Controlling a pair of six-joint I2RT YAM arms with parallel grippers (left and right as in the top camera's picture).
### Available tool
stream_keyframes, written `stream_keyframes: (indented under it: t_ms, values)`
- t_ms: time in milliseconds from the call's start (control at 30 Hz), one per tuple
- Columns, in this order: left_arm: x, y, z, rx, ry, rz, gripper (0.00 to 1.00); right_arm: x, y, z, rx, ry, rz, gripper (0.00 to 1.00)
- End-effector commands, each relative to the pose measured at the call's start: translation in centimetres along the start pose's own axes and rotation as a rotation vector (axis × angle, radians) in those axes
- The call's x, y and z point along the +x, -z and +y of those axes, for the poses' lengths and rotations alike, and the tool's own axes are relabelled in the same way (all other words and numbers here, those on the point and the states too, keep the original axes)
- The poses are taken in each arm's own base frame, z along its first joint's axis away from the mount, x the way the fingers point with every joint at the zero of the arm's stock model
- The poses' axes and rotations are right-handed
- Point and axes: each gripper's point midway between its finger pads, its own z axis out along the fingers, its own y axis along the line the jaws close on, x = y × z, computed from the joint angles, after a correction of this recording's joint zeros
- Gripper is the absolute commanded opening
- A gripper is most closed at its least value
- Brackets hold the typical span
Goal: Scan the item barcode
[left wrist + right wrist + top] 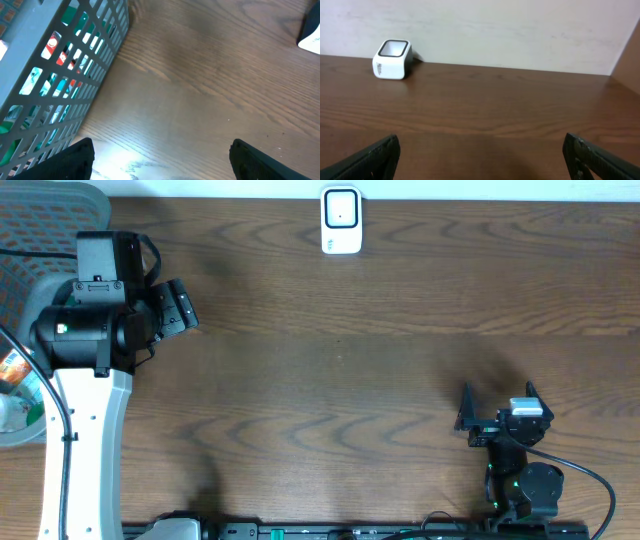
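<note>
Although spread wide and empty, the left gripper (180,308) and right gripper (498,405) are both well apart from the white barcode scanner (341,220).

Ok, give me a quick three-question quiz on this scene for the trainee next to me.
1. True or false: the left gripper holds an item.
2. Where does the white scanner stand? A) at the far edge of the table, near its middle; B) inside a basket; C) at the table's near edge.
3. Fill in: the grey basket sits close to the ____ gripper.
Key: 1 false, its jaws are open and empty; 2 A; 3 left.
</note>
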Motion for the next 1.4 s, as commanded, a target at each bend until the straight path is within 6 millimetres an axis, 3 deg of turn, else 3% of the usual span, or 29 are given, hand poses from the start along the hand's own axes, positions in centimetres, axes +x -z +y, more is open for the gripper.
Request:
stream_keyframes:
  t_ms: [0, 333, 367, 433, 500, 533, 933, 1033, 1367]
  values:
    - [-0.5, 0.4, 0.2, -0.006, 0.004, -0.017, 0.88, 0.0, 0.0, 0.0, 0.002, -0.002, 0.0, 0.99]
    - [-0.5, 0.4, 0.2, -0.006, 0.004, -0.017, 0.87, 0.0, 0.0, 0.0, 0.002, -0.002, -0.001, 0.99]
    - [-0.5, 0.4, 0.2, -0.006, 0.004, -0.017, 0.76, 0.0, 0.0, 0.0, 0.002, -0.002, -0.001, 0.99]
    - [-0.5, 0.4, 0.2, -0.006, 0.004, -0.017, 0.45, 0.0, 0.0, 0.0, 0.002, -0.002, -0.001, 0.99]
    - [-0.5, 0.4, 0.2, -0.006, 0.004, -0.017, 0.1, 0.0, 0.0, 0.0, 0.002, -0.002, 0.0, 0.99]
    - [-0.5, 0.4, 0.2, -0.006, 0.004, -0.017, 0.08, 0.0, 0.0, 0.0, 0.002, -0.002, 0.0, 0.99]
    - [-0.7, 0.3, 0.1, -0.005, 0.003, -0.021, 0.08, 0.0, 0.0, 0.0, 0.002, -0.002, -0.001, 0.99]
    - [-0.7, 0.2, 0.1, -0.006, -0.006, -0.018, 0.15, 0.0, 0.0, 0.0, 0.002, -0.002, 0.0, 0.99]
    - [-0.5, -0.9, 0.0, -0.015, -0.031, 0.011, 0.15, 0.0, 0.0, 0.0, 0.002, -0.002, -0.001, 0.99]
